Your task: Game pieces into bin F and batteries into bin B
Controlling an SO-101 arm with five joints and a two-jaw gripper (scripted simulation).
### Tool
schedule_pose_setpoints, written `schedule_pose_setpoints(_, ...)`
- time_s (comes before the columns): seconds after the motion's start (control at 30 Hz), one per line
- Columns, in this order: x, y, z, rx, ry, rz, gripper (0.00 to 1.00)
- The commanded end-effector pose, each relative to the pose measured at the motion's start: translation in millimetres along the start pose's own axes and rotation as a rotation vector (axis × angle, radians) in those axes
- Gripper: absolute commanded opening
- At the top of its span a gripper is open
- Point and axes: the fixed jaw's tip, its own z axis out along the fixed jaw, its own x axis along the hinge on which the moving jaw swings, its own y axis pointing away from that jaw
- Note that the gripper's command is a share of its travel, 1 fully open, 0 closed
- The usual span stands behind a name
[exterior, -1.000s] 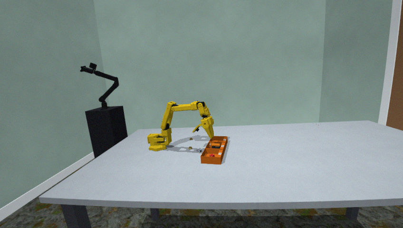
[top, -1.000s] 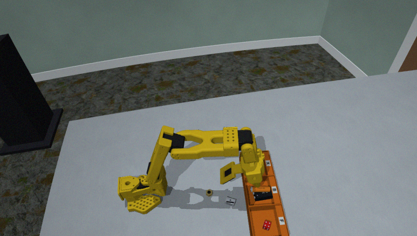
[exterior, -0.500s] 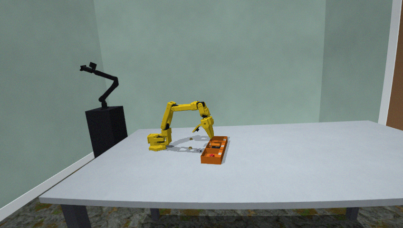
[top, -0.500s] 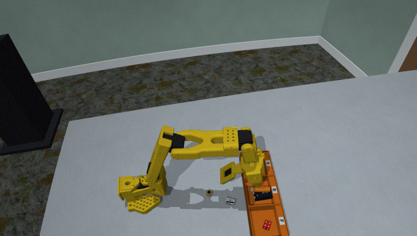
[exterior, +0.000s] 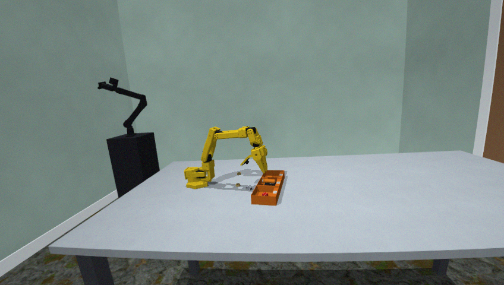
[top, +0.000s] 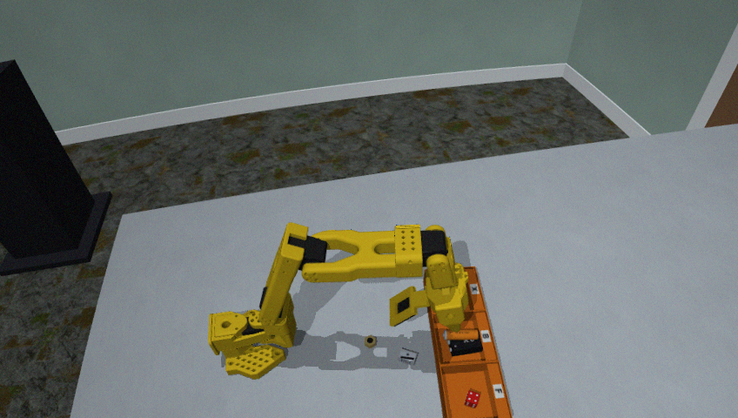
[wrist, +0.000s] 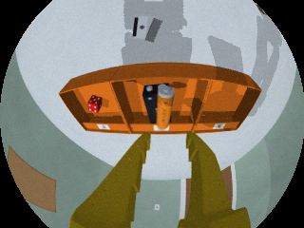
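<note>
Top view shows my yellow gripper (top: 454, 325) pointing down over the middle part of the long orange bin tray (top: 439, 373). My two jaws are a little bit apart. Nothing is between them, and in the wrist view I can see the grey table (top: 569, 259) through the gap.

The tray has three parts in a row. The middle part has a label with a B (top: 485, 336). An orange battery (top: 460, 334) and a black battery (top: 466, 347) lie side by side in it, right under my tip. The part at the near end has a label with an F (top: 497, 389). A red die (top: 472, 398) with white dots sits in that one. The part at the far end is mostly hidden under me.

A small brown nut (top: 369, 340) lies on the table, between my base and the tray. A small grey thing with dark marks (top: 408, 355) lies just beside the tray, outside it. I cannot tell what that one is.
</note>
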Motion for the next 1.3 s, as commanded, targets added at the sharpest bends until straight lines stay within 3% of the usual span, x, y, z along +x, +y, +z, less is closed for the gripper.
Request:
schedule_pose_setpoints(0.0,10.2,2.5,-18.0,-0.001,0.08,0.004,0.16)
schedule_pose_setpoints(0.63,8.2,1.5,-19.9,0.002,0.079,0.06,0.16)
schedule_pose_setpoints(1.27,-1.6,-3.7,-29.0,0.018,0.073,0.334,0.16)
